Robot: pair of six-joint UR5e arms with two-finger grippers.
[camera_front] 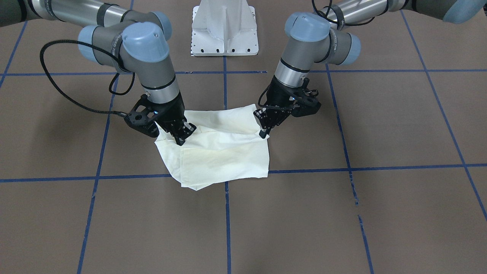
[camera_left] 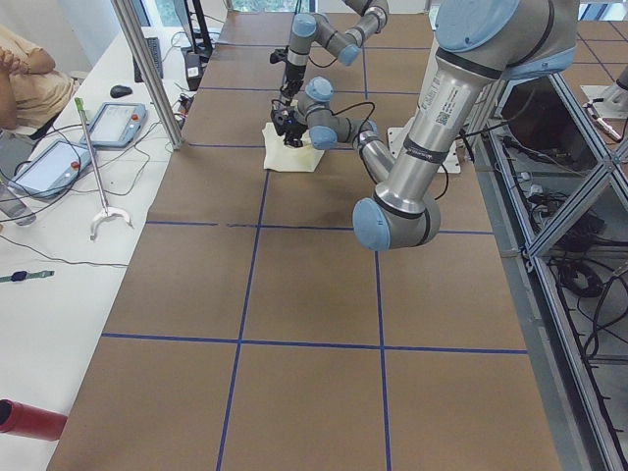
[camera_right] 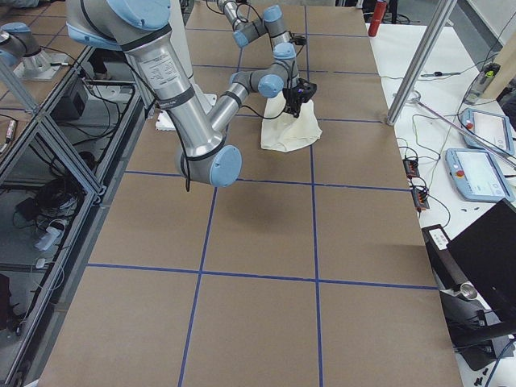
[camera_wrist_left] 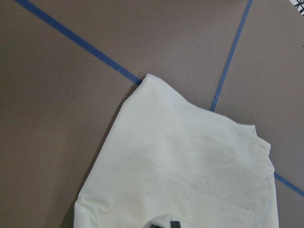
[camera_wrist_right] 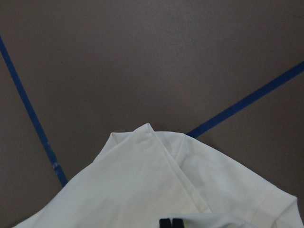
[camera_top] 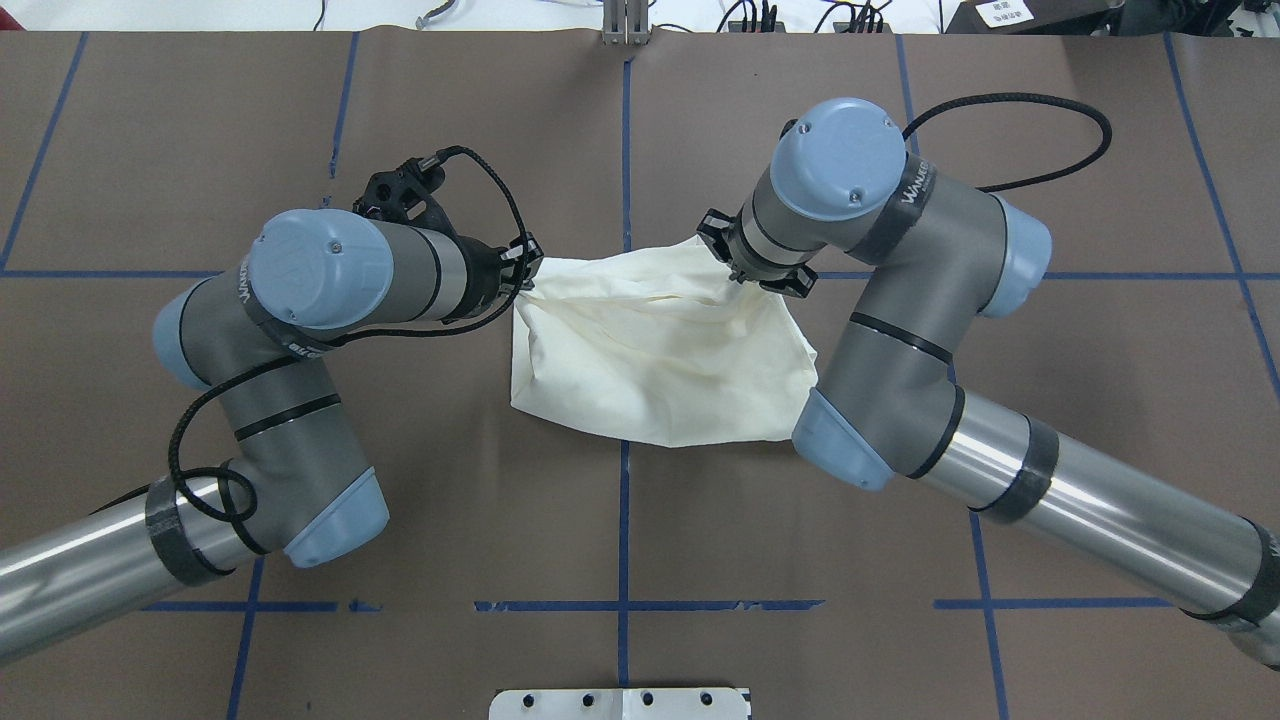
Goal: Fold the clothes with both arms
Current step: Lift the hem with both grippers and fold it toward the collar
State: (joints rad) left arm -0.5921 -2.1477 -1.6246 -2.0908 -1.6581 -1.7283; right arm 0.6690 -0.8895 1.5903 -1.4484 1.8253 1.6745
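I have the left gripper [camera_front: 263, 131] and the right gripper [camera_front: 182, 137] each clenched on a corner of the shirt [camera_front: 224, 152], so its edge stays level for folding. The shirt lies part-folded at the middle of the table [camera_front: 380, 133].

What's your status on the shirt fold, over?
Left gripper shut on shirt. Right gripper likewise. Shirt partly folded, held edge lifted. Nothing seen blocking.

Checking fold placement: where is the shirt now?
In the front-facing view the shirt lies mid-table across the central blue tape line, between the left gripper and right gripper.
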